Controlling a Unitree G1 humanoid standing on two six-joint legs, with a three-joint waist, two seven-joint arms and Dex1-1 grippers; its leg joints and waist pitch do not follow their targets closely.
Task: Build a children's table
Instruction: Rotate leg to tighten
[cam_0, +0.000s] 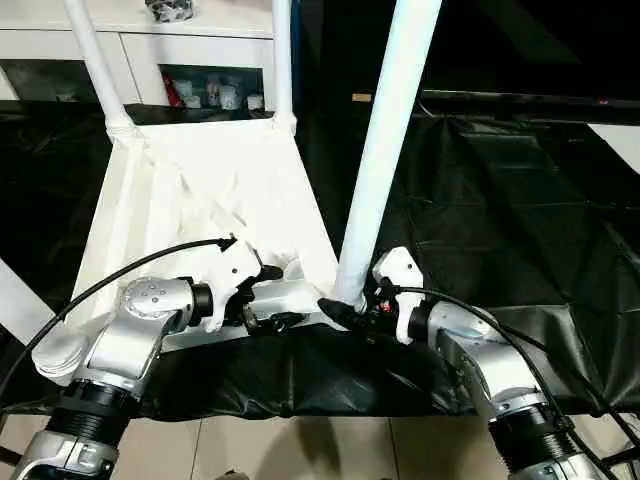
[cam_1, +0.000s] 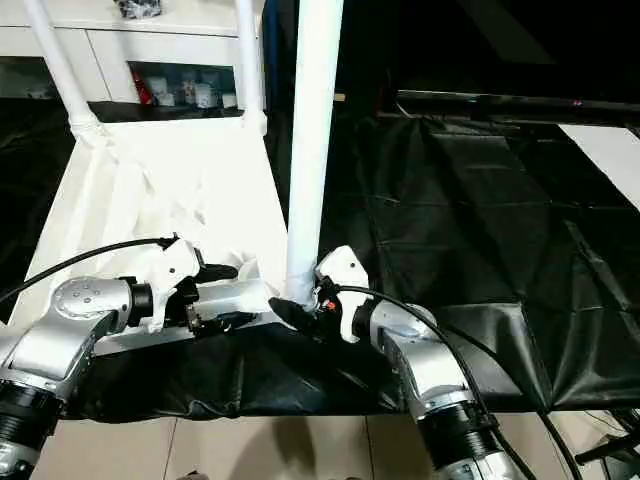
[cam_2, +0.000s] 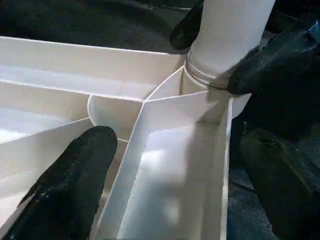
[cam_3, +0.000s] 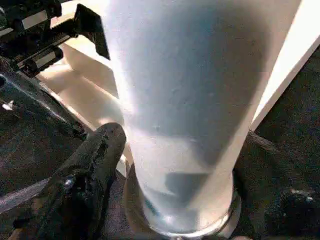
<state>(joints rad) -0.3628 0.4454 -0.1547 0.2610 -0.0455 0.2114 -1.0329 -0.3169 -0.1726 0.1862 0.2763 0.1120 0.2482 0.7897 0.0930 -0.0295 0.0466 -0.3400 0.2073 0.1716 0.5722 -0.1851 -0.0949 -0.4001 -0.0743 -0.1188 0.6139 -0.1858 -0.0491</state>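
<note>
The white tabletop (cam_0: 200, 190) lies upside down on black cloth, its ribs facing up. Two white legs (cam_0: 95, 55) (cam_0: 283, 60) stand in its far corner sockets. A third leg (cam_0: 385, 150) stands upright at the near right corner, its base in the socket (cam_2: 210, 80). My right gripper (cam_0: 352, 300) is shut on the base of that leg, one finger (cam_3: 85, 180) on each side. My left gripper (cam_0: 272, 297) is open wide and straddles the near rim beside that corner, with one finger (cam_2: 75, 185) over the ribs and the other outside the wall.
A white cabinet (cam_0: 150, 45) with glass doors stands behind the tabletop. Black cloth (cam_0: 480, 200) covers the surface to the right. Tiled floor (cam_0: 300, 450) lies below the near edge. Another white tube (cam_0: 15, 300) slants at the left edge.
</note>
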